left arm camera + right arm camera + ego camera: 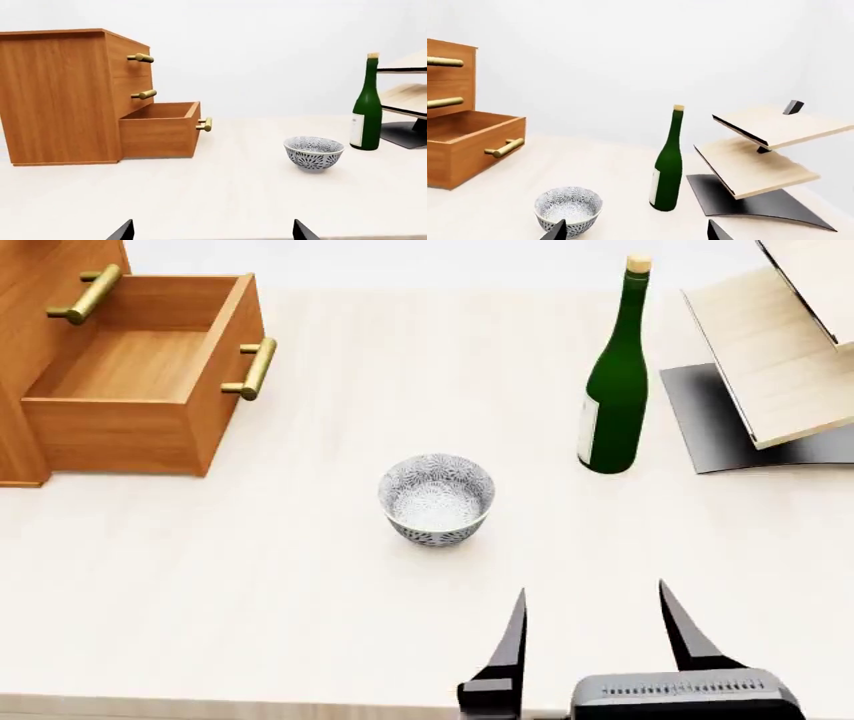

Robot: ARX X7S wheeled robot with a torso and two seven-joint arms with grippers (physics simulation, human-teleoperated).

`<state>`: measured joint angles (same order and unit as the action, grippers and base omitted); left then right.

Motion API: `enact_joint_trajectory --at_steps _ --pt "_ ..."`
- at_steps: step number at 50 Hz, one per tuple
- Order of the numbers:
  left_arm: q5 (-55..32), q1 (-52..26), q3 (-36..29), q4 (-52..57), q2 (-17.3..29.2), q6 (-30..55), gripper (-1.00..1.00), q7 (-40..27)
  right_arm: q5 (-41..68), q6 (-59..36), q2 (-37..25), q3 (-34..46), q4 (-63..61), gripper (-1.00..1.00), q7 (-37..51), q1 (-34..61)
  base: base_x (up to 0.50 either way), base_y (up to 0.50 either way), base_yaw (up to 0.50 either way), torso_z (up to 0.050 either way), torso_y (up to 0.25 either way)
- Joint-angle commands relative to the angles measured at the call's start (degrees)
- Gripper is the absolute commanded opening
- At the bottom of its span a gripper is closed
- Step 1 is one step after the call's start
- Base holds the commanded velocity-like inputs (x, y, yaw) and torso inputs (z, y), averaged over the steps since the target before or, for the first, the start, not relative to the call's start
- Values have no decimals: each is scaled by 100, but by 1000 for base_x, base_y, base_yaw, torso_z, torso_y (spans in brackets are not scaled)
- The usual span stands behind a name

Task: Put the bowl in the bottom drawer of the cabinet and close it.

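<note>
The bowl stands upright on the pale table, patterned blue-grey, with nothing touching it. The cabinet is at the table's far left, its bottom drawer pulled out with nothing inside. My right gripper is open, low over the table's near edge, to the right of the bowl and nearer than it. In the right wrist view the bowl sits just beyond one fingertip. My left gripper is open and out of the head view. It faces the drawer and the bowl from a distance.
A green wine bottle stands right of the bowl and farther back. A pale wooden rack on a dark base fills the far right. The two upper drawers are shut, their brass handles sticking out.
</note>
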<state>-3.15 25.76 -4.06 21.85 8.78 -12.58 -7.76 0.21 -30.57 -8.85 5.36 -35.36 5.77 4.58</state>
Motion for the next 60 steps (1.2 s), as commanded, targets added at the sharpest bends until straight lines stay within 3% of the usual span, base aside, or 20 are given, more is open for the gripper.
enact_joint_trajectory --at_steps 1,22,60 --pt "13 73 -64 -50 80 -211 100 -39 69 -814 -117 -56 -662 100 -23 502 0 0 0 0 0" --pt "44 72 -147 -171 157 -340 100 -149 132 -1001 -139 -97 -737 100 115 813 0 41 0 0 0" --pt "62 39 -294 -250 298 -425 100 -314 439 -940 -149 -201 -736 100 218 799 0 284 0 0 0"
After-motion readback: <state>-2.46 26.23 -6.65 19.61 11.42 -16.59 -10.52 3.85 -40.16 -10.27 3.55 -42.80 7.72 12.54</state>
